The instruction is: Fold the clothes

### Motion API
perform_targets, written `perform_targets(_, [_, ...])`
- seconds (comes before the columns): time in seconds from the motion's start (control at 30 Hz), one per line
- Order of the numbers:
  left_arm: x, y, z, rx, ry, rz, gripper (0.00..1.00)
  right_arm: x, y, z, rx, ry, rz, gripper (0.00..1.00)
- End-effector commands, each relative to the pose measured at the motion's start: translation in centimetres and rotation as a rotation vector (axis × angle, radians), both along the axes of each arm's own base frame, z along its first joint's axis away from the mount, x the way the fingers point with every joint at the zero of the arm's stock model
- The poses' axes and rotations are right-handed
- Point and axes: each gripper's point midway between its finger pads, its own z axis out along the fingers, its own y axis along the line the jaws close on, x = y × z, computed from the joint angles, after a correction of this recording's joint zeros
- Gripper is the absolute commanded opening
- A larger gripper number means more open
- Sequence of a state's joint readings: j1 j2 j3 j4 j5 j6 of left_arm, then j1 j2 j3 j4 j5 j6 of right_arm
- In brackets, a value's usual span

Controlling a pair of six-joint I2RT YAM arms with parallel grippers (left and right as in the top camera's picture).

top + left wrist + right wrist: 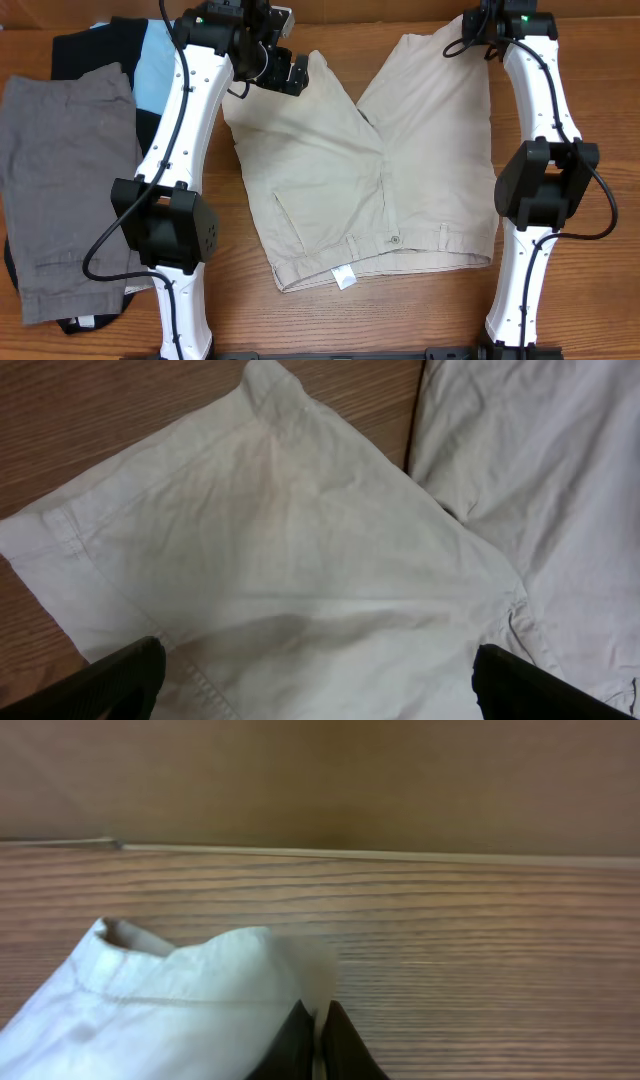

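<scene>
Item: clothes [330, 180], beige shorts, flat at centre of table [585, 305] (waistband nearest the arm bases). Left gripper [315, 672]: fingers spread above one leg hem. Right gripper [318, 1032]: fingers pinching the other leg's hem.

grey shorts [65, 190] far left | black and light-blue garment [148, 70] beneath | wooden table [400, 315]
</scene>
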State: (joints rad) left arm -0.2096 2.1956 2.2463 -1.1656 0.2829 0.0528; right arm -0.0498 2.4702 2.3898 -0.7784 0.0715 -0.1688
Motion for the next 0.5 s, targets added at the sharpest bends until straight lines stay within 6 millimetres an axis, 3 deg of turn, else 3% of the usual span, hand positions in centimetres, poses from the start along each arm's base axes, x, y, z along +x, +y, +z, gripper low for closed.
perform_targets(0.0, [0.0, -0.3, -0.4, 0.011, 0.000, -0.015, 1.00, -0.1, -2.0, 0.7, -0.058, -0.011, -0.054, 0.79])
perform_targets(0.03, [0.0, -0.3, -0.4, 0.011, -0.001, -0.015, 1.00, -0.2, -2.3, 0.6, -0.053, -0.005, -0.064, 0.92])
perform_targets(0.07, [0.1, -0.3, -0.4, 0.011, -0.001, -0.015, 1.00, -0.4, -2.6, 0.5, -0.039, 0.000, -0.083, 1.00])
perform_targets(0.23, [0.4, 0.5, -0.6, 0.056, -0.014, 0.008, 1.00, -2.0, -1.8, 1.6, 0.064, 0.039, -0.111, 1.00])
perform_targets(0.37, [1.1, 0.8, -0.1, 0.060, -0.044, 0.018, 1.00, -4.9, 1.7, 4.2, 0.259, 0.099, -0.053, 1.00])
perform_targets(0.47, [1.6, 1.2, 1.1, 0.057, -0.079, 0.026, 1.00, -8.4, 4.7, 6.6, 0.401, 0.181, 0.017, 1.00])
